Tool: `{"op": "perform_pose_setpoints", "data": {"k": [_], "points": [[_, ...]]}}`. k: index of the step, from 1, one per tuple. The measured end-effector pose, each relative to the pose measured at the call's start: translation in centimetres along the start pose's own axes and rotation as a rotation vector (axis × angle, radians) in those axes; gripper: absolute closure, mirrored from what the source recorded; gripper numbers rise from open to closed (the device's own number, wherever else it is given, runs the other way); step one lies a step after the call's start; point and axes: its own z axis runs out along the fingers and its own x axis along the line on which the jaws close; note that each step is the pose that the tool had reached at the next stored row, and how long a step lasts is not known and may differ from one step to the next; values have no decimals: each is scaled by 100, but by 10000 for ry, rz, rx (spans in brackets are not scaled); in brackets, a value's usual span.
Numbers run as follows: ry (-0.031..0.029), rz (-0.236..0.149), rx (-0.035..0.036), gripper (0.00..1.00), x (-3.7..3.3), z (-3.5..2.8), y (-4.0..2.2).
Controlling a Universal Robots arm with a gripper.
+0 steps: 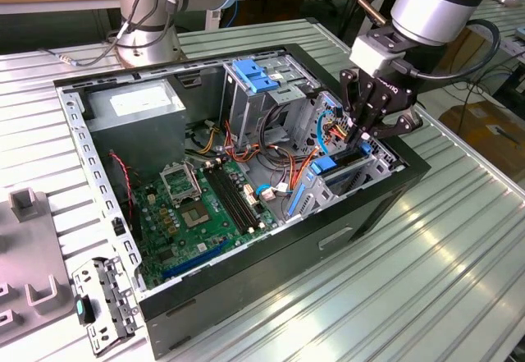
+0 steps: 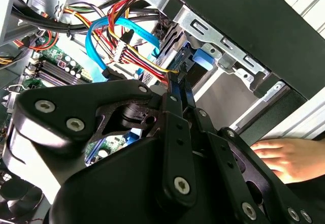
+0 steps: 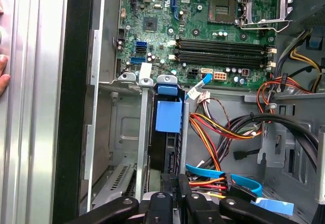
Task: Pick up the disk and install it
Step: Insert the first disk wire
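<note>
The disk (image 1: pixel 338 165) stands on edge in the drive bay at the open computer case's (image 1: pixel 246 280) corner on the exterior view's right, its blue carrier rails showing. Both wrist views show it as a dark slab with a blue carrier (image 3: pixel 168 115) (image 2: pixel 199 60) between the bay's metal walls. My gripper (image 1: pixel 359 135) hangs right above the bay with its black fingers (image 2: pixel 181 89) closed, tips at the disk's upper edge (image 3: pixel 165 155). I cannot tell whether the tips touch the disk.
Red, yellow and blue cables (image 2: pixel 119 41) crowd beside the bay. The green motherboard (image 1: pixel 201 206), a grey box with a white sticker (image 1: pixel 135 107) and a tall cage with a blue latch (image 1: pixel 258 75) fill the case. A person's hand (image 2: pixel 284 158) rests outside the case wall.
</note>
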Motion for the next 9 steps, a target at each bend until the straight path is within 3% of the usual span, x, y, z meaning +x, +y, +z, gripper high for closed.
{"op": "perform_pose_setpoints", "data": {"k": [5, 9], "points": [[-1, 51, 0, 84, 2, 14, 1], [-4, 301, -3, 84, 3, 24, 1]]}}
